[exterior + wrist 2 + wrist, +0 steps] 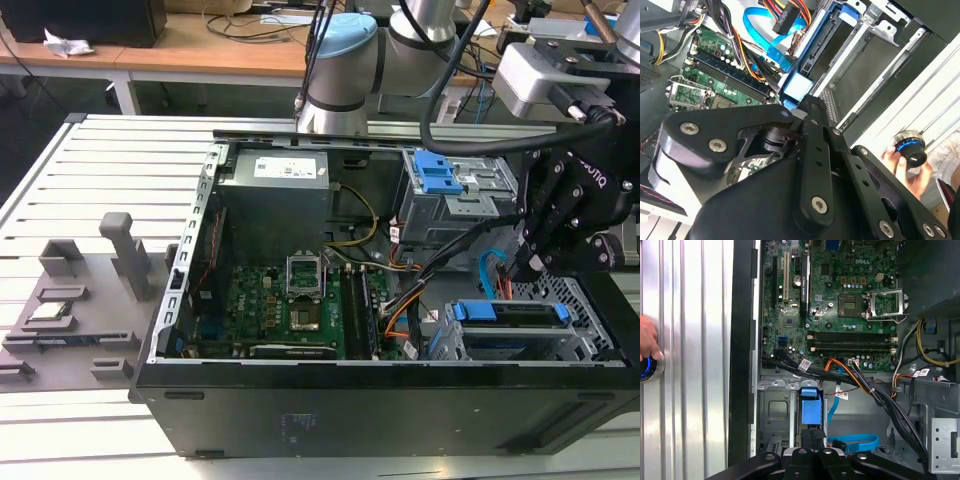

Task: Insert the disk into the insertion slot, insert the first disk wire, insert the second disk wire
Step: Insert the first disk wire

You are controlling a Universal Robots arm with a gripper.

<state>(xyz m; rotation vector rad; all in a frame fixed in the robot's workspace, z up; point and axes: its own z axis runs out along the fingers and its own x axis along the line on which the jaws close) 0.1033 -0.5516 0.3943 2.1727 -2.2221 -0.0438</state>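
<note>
Step one looks nearly or fully done, as I judge it. In the exterior view the disk [510, 312] lies flat inside the slot [588, 296], at the case's near corner on the exterior view's right. I cannot tell if it is pushed fully home.

Both wire steps look left to do:
- The first wire [786, 16] hangs loose over the board in the second wrist view, with its black plug in nothing.
- The second wire [855, 442] lies in a loop just beside the disk's end in the first wrist view. Its dark plug looks free, though I can't be sure.

The claw [813, 432] is pressed together and pinches nothing that I can see. In the first wrist view its tips are at the blue end tab of the disk's carrier, touching or just short of it; I can't tell which. The second wrist view shows the same, with the tips at that blue tab and the disk running away from them into the slot.

In the exterior view the claw hangs just above the slot, and the second wire is between it and the motherboard [290, 300].

A person's hand [646, 339] rests on a button on the desk, outside the case.
</note>
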